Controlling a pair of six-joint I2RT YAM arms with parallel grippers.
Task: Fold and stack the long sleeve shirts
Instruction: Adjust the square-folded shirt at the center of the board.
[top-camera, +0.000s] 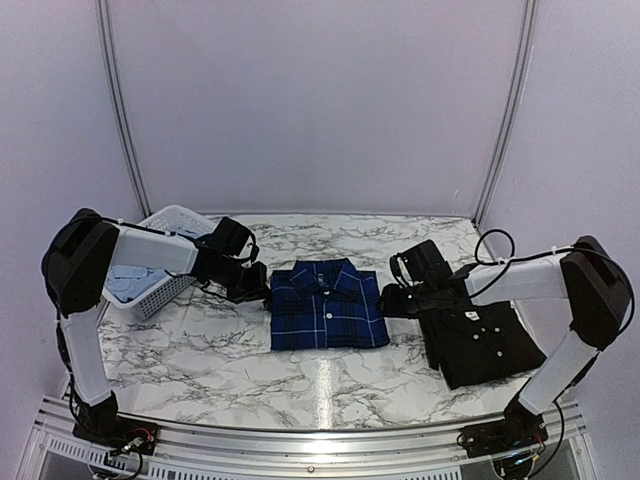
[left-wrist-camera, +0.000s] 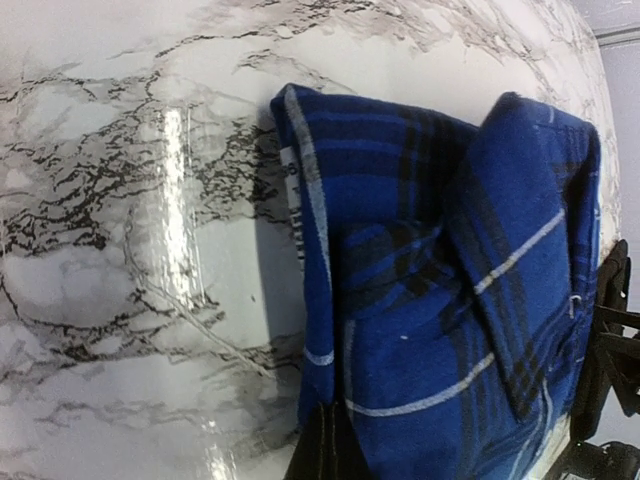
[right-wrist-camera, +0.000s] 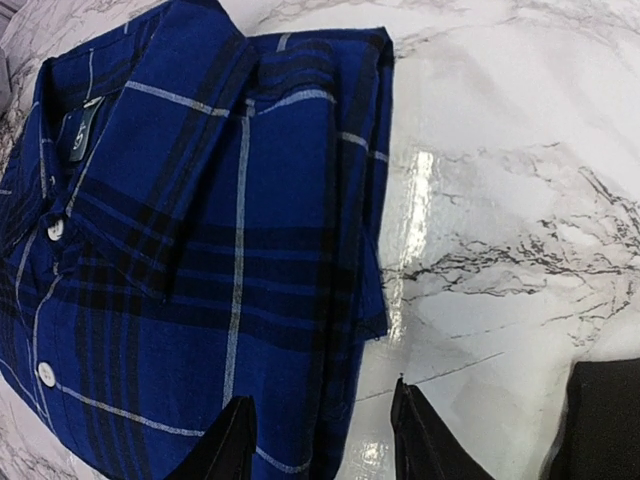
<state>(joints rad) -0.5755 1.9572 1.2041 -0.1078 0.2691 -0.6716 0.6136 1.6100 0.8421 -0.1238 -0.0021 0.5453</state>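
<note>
The plaid shirt (top-camera: 328, 305) lies folded, collar at the far side, in the middle of the marble table (top-camera: 220, 350). My left gripper (top-camera: 252, 287) is at its left edge; in the left wrist view the fingers (left-wrist-camera: 330, 452) are closed together on the edge of the plaid shirt (left-wrist-camera: 450, 300). My right gripper (top-camera: 396, 299) is open at the shirt's right edge. In the right wrist view the gripper (right-wrist-camera: 325, 445) has one finger over the plaid shirt (right-wrist-camera: 200, 250) and the other over bare table. The black shirt (top-camera: 482, 342) lies folded at the right. The pale blue shirt (top-camera: 128, 284) is in the basket.
A white lattice basket (top-camera: 170, 222) stands tilted at the far left of the table, behind my left arm. A corner of the black shirt (right-wrist-camera: 605, 420) shows just right of my right gripper. White walls close the back and sides.
</note>
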